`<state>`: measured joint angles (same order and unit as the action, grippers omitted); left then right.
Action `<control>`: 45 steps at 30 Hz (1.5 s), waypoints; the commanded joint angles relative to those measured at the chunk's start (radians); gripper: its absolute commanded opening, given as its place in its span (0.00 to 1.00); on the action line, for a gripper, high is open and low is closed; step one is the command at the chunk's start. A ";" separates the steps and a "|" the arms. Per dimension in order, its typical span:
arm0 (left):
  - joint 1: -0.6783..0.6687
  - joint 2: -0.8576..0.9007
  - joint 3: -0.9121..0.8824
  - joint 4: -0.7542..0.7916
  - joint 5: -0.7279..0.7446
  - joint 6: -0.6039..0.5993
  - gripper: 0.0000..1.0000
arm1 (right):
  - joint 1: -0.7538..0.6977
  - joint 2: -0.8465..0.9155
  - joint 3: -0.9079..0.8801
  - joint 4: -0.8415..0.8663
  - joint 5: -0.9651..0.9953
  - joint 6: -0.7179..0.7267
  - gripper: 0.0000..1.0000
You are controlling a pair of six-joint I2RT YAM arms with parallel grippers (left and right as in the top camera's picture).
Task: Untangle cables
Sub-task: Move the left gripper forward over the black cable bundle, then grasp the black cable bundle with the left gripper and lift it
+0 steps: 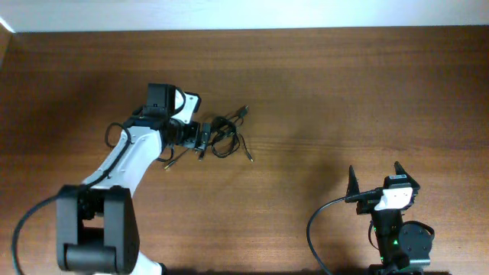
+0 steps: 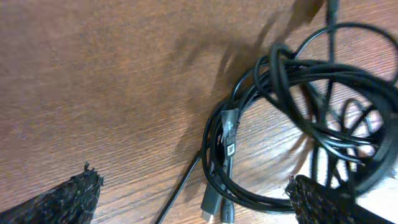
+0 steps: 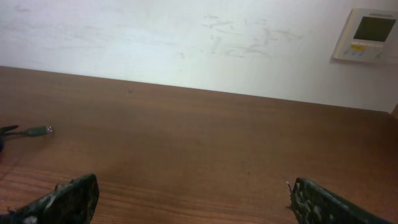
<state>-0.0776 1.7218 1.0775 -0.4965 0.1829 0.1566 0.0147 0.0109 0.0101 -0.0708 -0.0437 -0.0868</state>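
Black thin knotted cords [image 1: 225, 134] [image 2: 298, 93] lie left of centre on your brown wooden desk [image 1: 344, 92]. Your left gripper [image 1: 202, 137] [image 2: 193, 186] is spread wide at them, clamping nothing. Your right gripper [image 1: 376, 177] [image 3: 189, 186], near right, gapes empty.

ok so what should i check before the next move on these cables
1. Left gripper open: ok.
2. Cables between its fingers: ok, part of the bunch.
3. Cables untangled: not ok, looped together.
4. Right gripper open and empty: ok.
5. Right gripper near the cables: not ok, far off.
6. Which end frees the knot: cannot tell.
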 commanded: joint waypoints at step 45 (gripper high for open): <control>-0.060 0.116 0.017 0.036 0.020 -0.006 0.02 | 0.005 -0.007 -0.005 -0.004 -0.012 -0.003 0.99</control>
<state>-0.1364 1.8278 1.0782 -0.4637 0.1883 0.1524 0.0147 0.0109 0.0101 -0.0708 -0.0437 -0.0868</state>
